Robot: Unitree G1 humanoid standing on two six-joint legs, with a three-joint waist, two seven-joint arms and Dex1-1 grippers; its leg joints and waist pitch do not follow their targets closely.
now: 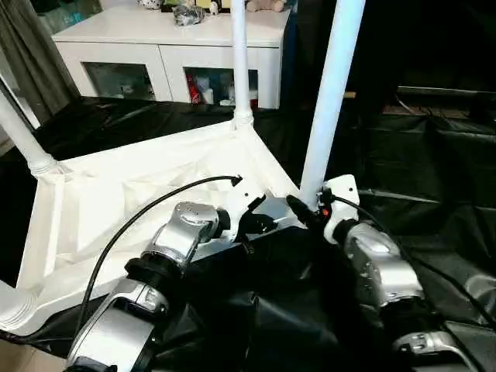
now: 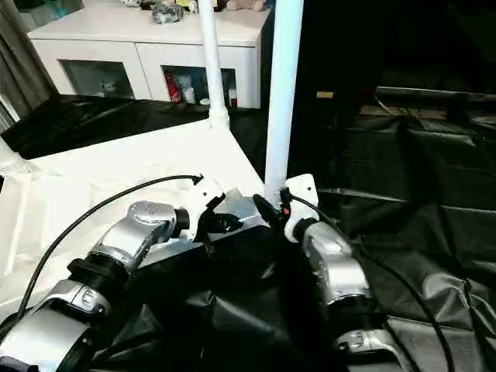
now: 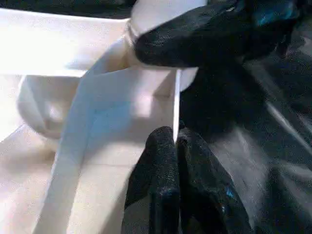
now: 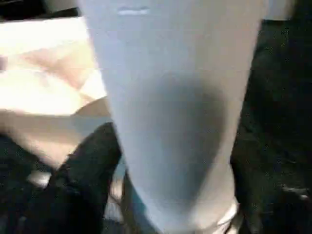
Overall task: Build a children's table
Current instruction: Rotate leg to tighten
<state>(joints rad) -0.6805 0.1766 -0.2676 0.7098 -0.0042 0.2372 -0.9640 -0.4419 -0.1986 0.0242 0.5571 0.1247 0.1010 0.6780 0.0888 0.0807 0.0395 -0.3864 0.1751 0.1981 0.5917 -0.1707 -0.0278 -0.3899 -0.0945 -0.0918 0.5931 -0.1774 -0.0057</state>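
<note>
The children's table lies upside down on black cloth, its ribbed white underside (image 1: 116, 201) facing up. White legs stand in its corner sockets: one at the far corner (image 1: 240, 54), one at the left (image 1: 19, 132), and a tall one at the near right corner (image 1: 329, 93). My left gripper (image 1: 260, 225) is shut on the top's thin rim (image 3: 174, 97) just beside that corner. My right gripper (image 1: 306, 211) is closed around the base of the near right leg (image 4: 170, 97), with one black finger (image 4: 83, 180) close against it.
A white cabinet (image 1: 170, 54) with glass doors stands at the back, with small items on top. Crumpled black sheeting (image 1: 403, 155) covers the floor all around. Black cables run along both silver forearms.
</note>
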